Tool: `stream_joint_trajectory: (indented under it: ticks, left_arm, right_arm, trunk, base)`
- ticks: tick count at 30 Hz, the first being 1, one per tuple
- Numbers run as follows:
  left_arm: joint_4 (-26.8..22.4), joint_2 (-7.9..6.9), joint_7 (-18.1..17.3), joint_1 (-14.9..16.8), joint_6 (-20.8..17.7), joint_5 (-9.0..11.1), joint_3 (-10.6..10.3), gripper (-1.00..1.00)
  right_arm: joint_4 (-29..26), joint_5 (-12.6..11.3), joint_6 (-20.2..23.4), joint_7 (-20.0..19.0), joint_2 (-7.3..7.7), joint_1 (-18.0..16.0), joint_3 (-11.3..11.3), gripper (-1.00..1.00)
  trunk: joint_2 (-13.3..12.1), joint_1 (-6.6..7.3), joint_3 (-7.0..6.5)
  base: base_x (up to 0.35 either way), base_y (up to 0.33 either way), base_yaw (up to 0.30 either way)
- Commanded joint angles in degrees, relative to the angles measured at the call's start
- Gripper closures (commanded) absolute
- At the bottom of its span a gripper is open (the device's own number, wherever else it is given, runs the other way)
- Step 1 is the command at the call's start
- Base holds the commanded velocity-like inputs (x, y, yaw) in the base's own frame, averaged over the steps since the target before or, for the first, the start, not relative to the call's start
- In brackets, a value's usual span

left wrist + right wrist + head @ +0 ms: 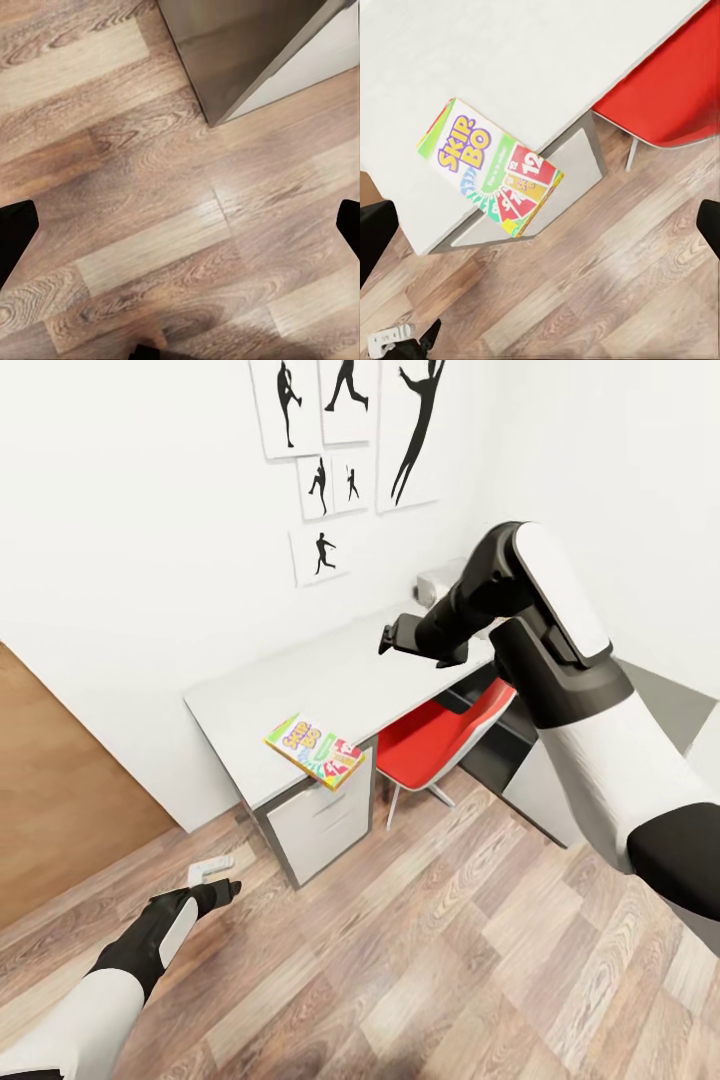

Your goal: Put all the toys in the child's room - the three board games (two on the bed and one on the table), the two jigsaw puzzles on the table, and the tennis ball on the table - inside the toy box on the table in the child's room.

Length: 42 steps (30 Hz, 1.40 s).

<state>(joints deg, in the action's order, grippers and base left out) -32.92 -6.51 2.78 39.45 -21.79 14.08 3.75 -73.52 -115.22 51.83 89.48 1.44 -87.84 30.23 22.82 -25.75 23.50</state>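
left claw hangs low over the wood-plank floor, seemingly spread; right claw, fingers apart, hovers above the pale grey surface, where a bright skip-bo board game box overhangs the edge.

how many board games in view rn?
1. The Skip-Bo board game lies flat at the front edge of the pale desk, one corner overhanging above the drawers, left of the red chair. Others may be outside the views.

The floor is glossy wood plank with swirling grain, the table a smooth matt pale grey top, the Skip-Bo board game a glossy printed card box, the chair smooth red plastic on thin pale metal legs.
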Motion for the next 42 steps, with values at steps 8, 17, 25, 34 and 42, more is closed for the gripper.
stream_joint_trajectory:
  ticks: [8,17,25,34,42]
  left_arm:
    - [-0.1,0.02,0.3,0.0,-0.4,0.6,-0.1,-1.0]
    - [-0.1,0.02,0.3,0.0,-0.4,0.6,-0.1,-1.0]
    - [-0.1,0.0,0.3,0.0,-0.4,0.6,-0.1,-1.0]
    - [-0.1,0.0,0.3,0.0,-0.4,0.6,0.0,-1.0]
    - [-0.1,0.0,0.3,0.0,-0.4,0.6,-0.1,-1.0]
  right_arm:
    - [-0.2,-0.7,0.6,0.5,1.71,2.7,0.1,-1.0]
    - [-0.1,-0.7,0.6,0.5,1.78,4.6,0.2,-1.0]
    - [0.4,-0.7,0.6,0.5,1.76,5.2,0.2,-1.0]
    - [0.4,-0.7,0.6,0.5,1.72,6.8,0.7,-1.0]
    - [0.3,-0.5,0.6,0.5,1.79,9.9,0.9,-1.0]
  trunk:
    - [0.1,-0.03,-0.67]
    - [0.1,-0.03,-1.52]
    - [0.1,-0.03,-2.28]
    - [0.1,-0.03,-3.13]
    - [0.1,-0.03,-3.89]
  base:
    - [0.0,0.0,0.0]
    - [0.0,0.0,0.0]
    - [0.0,0.0,0.0]
    - [0.0,0.0,0.0]
    - [0.0,0.0,0.0]
